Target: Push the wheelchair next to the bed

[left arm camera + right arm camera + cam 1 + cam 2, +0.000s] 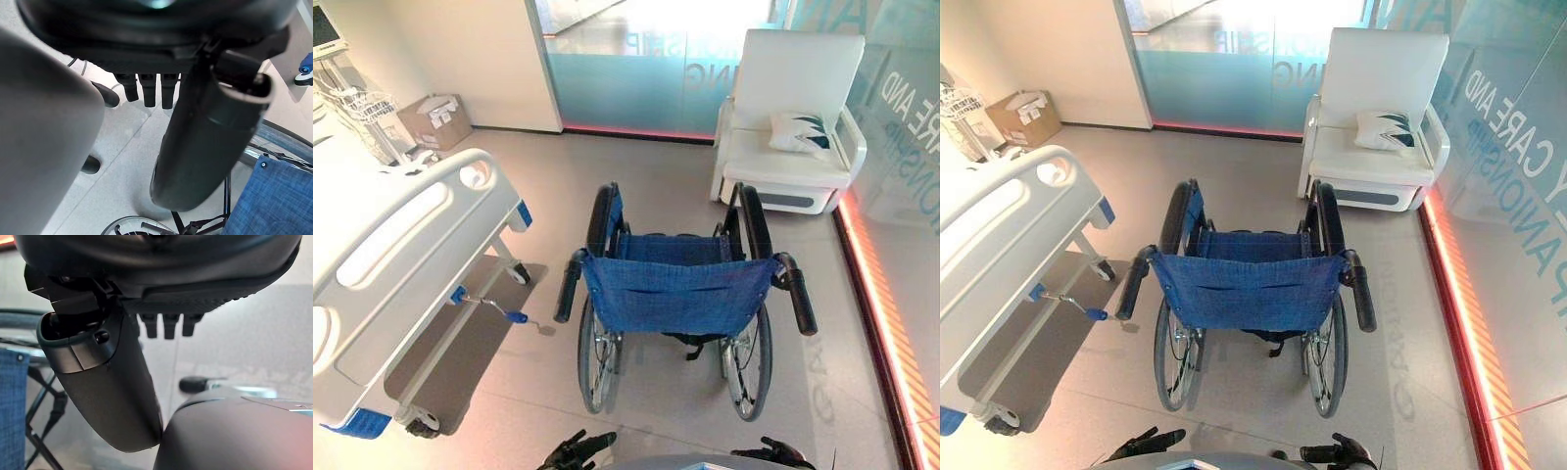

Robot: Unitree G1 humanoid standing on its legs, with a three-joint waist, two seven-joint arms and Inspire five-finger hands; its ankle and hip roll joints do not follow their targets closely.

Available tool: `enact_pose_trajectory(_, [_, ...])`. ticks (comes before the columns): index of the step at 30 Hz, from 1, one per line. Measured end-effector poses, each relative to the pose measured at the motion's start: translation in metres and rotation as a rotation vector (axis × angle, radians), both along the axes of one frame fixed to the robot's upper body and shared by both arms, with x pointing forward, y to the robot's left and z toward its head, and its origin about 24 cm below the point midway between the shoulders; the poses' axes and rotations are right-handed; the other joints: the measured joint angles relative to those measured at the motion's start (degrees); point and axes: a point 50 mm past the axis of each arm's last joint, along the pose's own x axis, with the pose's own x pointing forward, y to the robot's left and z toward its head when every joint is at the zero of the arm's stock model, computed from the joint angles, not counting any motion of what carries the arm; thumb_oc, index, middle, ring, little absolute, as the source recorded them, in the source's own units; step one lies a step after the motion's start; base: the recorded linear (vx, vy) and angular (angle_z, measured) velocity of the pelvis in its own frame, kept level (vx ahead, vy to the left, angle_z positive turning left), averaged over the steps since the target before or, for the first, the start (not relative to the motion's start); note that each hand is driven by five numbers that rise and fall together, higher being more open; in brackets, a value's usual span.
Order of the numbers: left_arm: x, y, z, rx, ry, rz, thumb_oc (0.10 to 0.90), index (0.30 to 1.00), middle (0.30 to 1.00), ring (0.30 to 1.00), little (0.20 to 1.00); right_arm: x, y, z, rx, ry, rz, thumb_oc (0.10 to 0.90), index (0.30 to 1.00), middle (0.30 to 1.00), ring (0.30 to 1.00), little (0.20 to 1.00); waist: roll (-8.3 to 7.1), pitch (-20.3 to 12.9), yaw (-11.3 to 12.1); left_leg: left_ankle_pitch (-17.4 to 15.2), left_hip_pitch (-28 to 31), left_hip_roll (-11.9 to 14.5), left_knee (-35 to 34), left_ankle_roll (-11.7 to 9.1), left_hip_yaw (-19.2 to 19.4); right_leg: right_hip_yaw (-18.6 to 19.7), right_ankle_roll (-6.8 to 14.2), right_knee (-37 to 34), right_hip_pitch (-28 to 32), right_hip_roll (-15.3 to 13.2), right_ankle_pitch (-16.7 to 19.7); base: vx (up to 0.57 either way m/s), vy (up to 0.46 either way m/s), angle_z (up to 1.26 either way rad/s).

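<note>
The wheelchair (675,294) stands mid-floor with its blue cloth back towards me and its seat facing away. Its black push handles stick out at the left (568,291) and the right (801,299). The white hospital bed (401,255) lies to the left, its footboard a short gap from the chair's left wheel. My left hand (578,450) and right hand (773,452) hang low behind the chair, apart from the handles, fingers relaxed and holding nothing. Past my left hand's thumb (205,137) the left wrist view shows the blue cloth (274,196). The right hand's thumb (107,391) is equally free.
A blue-tipped crank handle (504,311) juts from the bed frame towards the chair's left wheel. A white armchair (793,117) with a cushion stands ahead on the right. A glass wall with a red floor strip (891,323) runs along the right. A cardboard box (435,119) sits at the far left.
</note>
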Motion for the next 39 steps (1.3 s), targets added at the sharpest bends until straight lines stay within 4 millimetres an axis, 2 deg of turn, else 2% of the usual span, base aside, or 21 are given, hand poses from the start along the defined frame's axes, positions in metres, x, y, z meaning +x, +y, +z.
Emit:
enact_pose_trajectory(34, [-0.0018,0.0015,-0.0003,0.009,0.024,0.010,0.800,0.900,0.900,0.900,0.900,-0.0001,0.0002,0.0000,0.001,-0.002,-0.001,0.800,0.900,0.900,0.900,0.900,-0.08,-0.05,0.03,0.01,0.02,-0.01,0.02,-0.01,-0.05,-0.09,0.00,0.00,0.07,-0.01,0.00,0.00,0.000,0.00])
enact_pose_trajectory(37, [-0.0027,0.0034,-0.0002,0.036,0.027,0.051,0.800,0.900,0.900,0.900,0.900,-0.0010,-0.0004,0.0000,-0.002,-0.008,-0.033,0.800,0.900,0.900,0.900,0.900,-0.11,-0.04,0.03,0.01,0.02,0.00,0.02,-0.01,-0.06,-0.11,0.00,0.00,0.07,-0.01,0.00,0.00,0.000,0.00])
enact_pose_trajectory(39, [-0.0053,0.0070,0.0000,0.049,0.025,0.138,0.800,0.900,0.900,0.900,0.900,-0.0039,-0.0012,-0.0001,-0.007,-0.018,-0.086,0.800,0.900,0.900,0.900,0.900,-0.16,-0.01,0.05,0.01,0.03,0.00,0.02,-0.01,-0.09,-0.15,0.00,0.00,0.10,-0.01,0.00,0.00,0.000,0.00])
